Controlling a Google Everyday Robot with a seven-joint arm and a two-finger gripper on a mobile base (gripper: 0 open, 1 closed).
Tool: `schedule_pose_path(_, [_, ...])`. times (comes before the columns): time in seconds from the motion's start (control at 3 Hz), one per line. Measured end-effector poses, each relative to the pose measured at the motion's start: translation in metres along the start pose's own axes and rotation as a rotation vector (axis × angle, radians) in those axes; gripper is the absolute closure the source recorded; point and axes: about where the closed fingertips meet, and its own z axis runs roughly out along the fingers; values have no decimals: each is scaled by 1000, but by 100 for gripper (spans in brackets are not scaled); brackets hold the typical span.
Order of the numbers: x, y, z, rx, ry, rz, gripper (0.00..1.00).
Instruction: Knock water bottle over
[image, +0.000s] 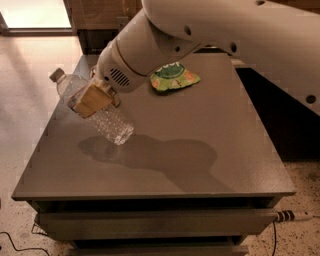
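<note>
Noted end effector (92, 100) clamped on tilted water bottle (113, 125) (cap pointing up-left), base near surface (240, 150); green packet (175, 77) well apart.

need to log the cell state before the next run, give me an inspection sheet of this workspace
surface: dark grey table, flat top, drawer fronts under the near edge.
job's things: water bottle steeply tilted, cap toward the far left, not lying flat; base low, near the tabletop.
clutter: green snack bag lying on the far side, apart from the bottle.
grippers: hand against the bottle's middle, over the table's left part.
cables: plug cable at the table's lower right; thin cord on the floor, lower left.
surroundings: speckled floor; dark furniture to the right.
</note>
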Motion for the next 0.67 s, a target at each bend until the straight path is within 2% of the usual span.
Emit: schedule_pose_path(0.67, [26, -7, 40, -9, 242, 13, 100])
